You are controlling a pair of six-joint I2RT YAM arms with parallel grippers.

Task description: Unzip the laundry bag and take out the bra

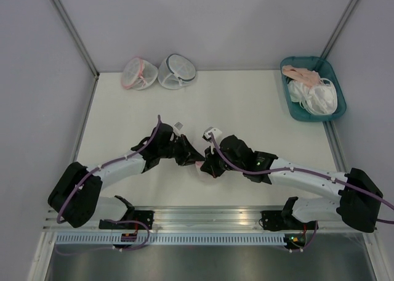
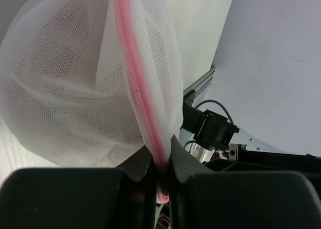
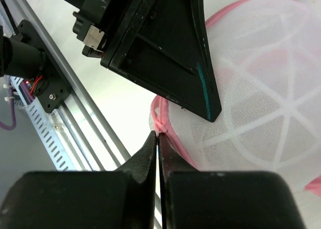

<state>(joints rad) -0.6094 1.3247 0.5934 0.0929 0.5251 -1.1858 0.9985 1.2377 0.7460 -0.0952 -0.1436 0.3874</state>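
The laundry bag (image 2: 65,88), white mesh with a pink zipper rim (image 2: 131,73), is held between both grippers at the table's middle front. In the top view only a sliver of it (image 1: 199,166) shows between the arms. My left gripper (image 2: 161,151) is shut on the zipper rim. My right gripper (image 3: 157,136) is shut on the pink zipper pull (image 3: 159,128) at the edge of the bag (image 3: 261,103). The zipper looks closed along the visible rim. A faint pink tint (image 3: 266,63) shows through the mesh; I cannot tell whether it is the bra.
A second pink-rimmed mesh pouch (image 1: 136,73) and a dark-trimmed one (image 1: 177,71) sit at the back left. A teal tray (image 1: 296,113) at the back right holds a white bra and a pink garment (image 1: 303,75). The left finger (image 3: 170,53) hangs close above the right gripper.
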